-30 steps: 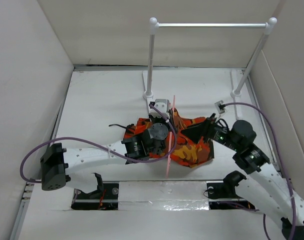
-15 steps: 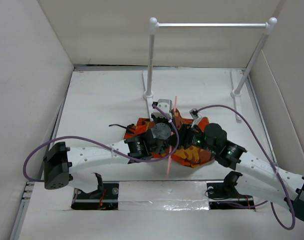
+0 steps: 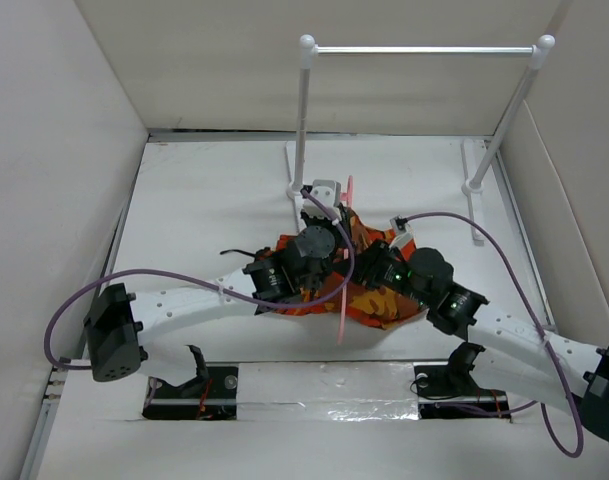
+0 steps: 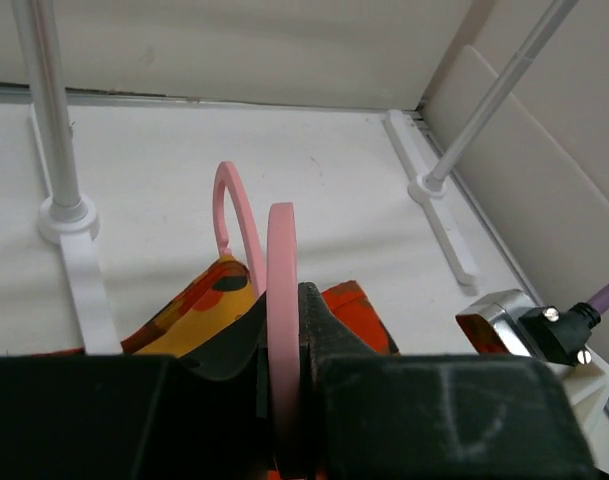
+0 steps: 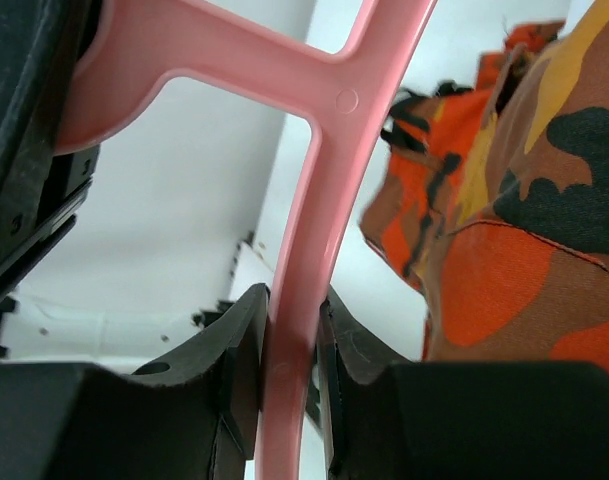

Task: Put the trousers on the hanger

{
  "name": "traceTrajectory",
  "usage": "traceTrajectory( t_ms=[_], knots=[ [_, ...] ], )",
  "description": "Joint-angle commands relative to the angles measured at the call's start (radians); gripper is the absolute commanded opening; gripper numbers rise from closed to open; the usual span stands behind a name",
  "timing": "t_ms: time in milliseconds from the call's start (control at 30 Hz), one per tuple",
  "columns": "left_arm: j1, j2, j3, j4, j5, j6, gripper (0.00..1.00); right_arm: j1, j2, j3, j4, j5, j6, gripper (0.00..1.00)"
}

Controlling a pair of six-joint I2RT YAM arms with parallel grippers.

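Clamping the hanger [image 3: 342, 318] over the trousers [image 3: 382, 308], left tool [image 4: 282, 330] and right tool [image 5: 289, 325] sit seemingly near the post [image 3: 300, 130].

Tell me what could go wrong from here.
1. The left gripper and right gripper both clamp the thin hanger; opposing pulls might bend or snap it.
2. The trousers lie bunched under both grippers, so moving may snag or drag the cloth.

No text, label or number is readable in any view, except a small "3" on the black gripper part at left in the right wrist view. The moulded circle [image 5: 347, 100] on the hanger [image 5: 306, 230], upper middle, is blank.
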Motion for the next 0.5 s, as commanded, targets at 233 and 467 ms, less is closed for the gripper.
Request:
traceTrajectory(
  t_ms=[233, 467],
  knots=[
    [0.079, 0.008, 0.264, 0.166, 0.220, 0.018, 0.42, -0.163, -0.035, 0.101, 0.178, -0.226, 0.014, 0.00],
    [0.079, -0.063, 0.289, 0.150, 0.235, 0.047, 0.58, -0.329, -0.034, 0.172, 0.158, -0.321, 0.017, 0.00]
  ],
)
